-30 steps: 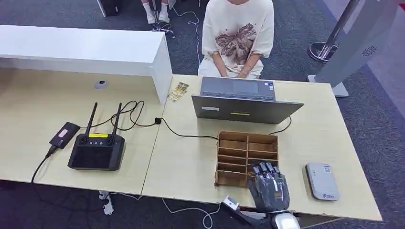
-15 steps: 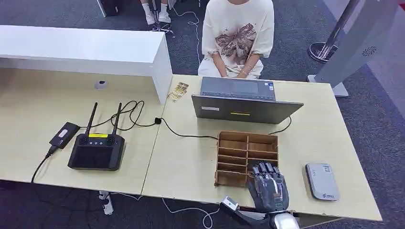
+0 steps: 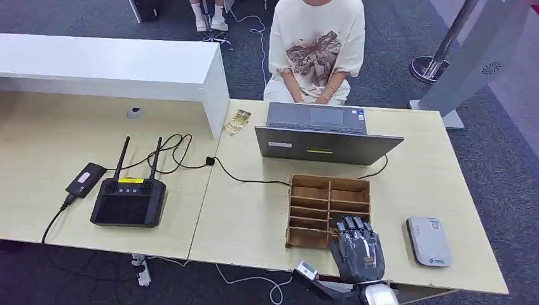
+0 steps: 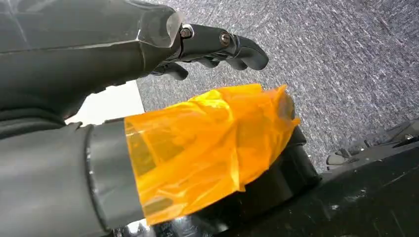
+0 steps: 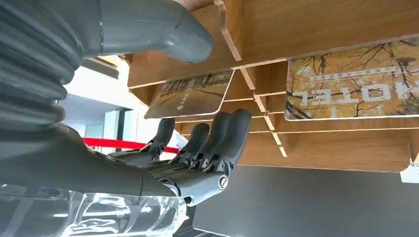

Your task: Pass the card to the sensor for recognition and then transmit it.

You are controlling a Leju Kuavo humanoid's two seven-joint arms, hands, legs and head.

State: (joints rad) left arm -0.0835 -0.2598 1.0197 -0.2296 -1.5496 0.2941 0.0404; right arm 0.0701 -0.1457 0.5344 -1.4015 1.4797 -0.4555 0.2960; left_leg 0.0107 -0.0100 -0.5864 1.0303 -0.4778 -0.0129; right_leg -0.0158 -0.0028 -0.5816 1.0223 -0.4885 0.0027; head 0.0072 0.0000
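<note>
Pale laminate table [image 3: 254,222], slotted wooden rack [image 3: 328,202], glossy card [image 5: 190,94]

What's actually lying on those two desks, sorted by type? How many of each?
Laptop: 1
Wooden slotted card rack: 1
Grey card sensor: 1
Black two-antenna controller: 1
Small black device on a cable: 1
Gold-patterned cards by the white counter: 1 small stack
Total: 6 kinds of thing. The right wrist view also shows 2 cards in the rack.
</note>
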